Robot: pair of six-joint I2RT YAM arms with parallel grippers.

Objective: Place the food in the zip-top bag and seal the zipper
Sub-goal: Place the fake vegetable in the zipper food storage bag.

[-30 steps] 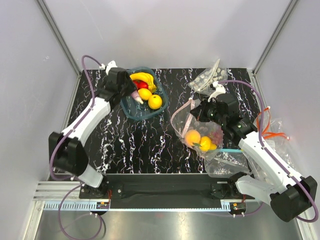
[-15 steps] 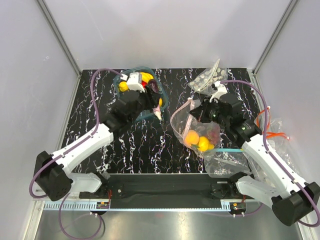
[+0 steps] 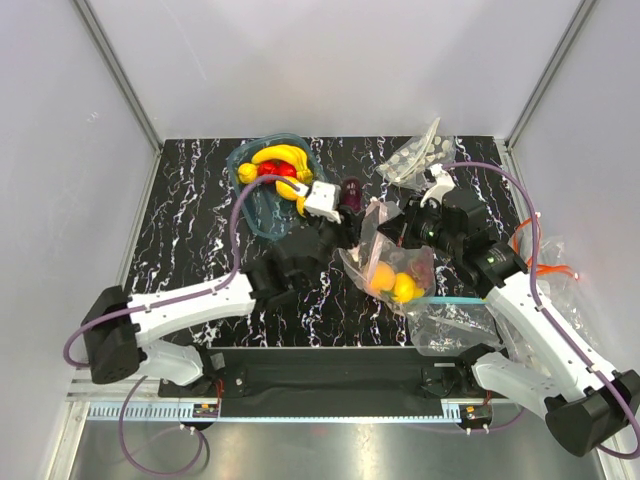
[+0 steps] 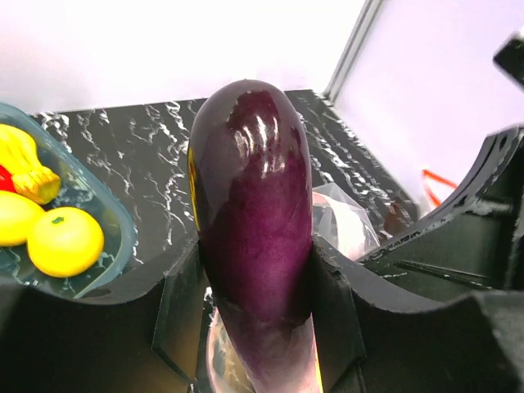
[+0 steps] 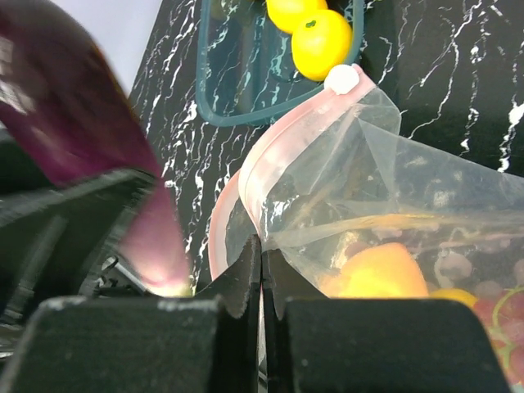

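My left gripper [image 3: 336,203] is shut on a glossy dark purple eggplant [image 3: 350,194], held upright just left of the bag's mouth. In the left wrist view the eggplant [image 4: 250,180] fills the gap between the left gripper's [image 4: 258,286] jaws. The clear zip-top bag [image 3: 398,258] holds an orange [image 3: 382,275], a lemon [image 3: 405,289] and dark grapes [image 3: 427,268]. My right gripper [image 5: 262,266] is shut on the bag's pink zipper strip [image 5: 278,160] and holds the mouth up and open. The eggplant [image 5: 78,139] shows blurred at the left of the right wrist view.
A teal tray [image 3: 250,205] at the back left holds a banana [image 3: 284,155], lemons and a red fruit. A crumpled clear bag [image 3: 415,155] lies at the back right. A clear bag with a teal-blue strip [image 3: 455,320] lies at front right, beside orange cable [image 3: 535,255].
My left arm has swung from the teal tray to the right, carrying the eggplant to the bag's mouth. My right gripper has kept hold of the bag with little movement.
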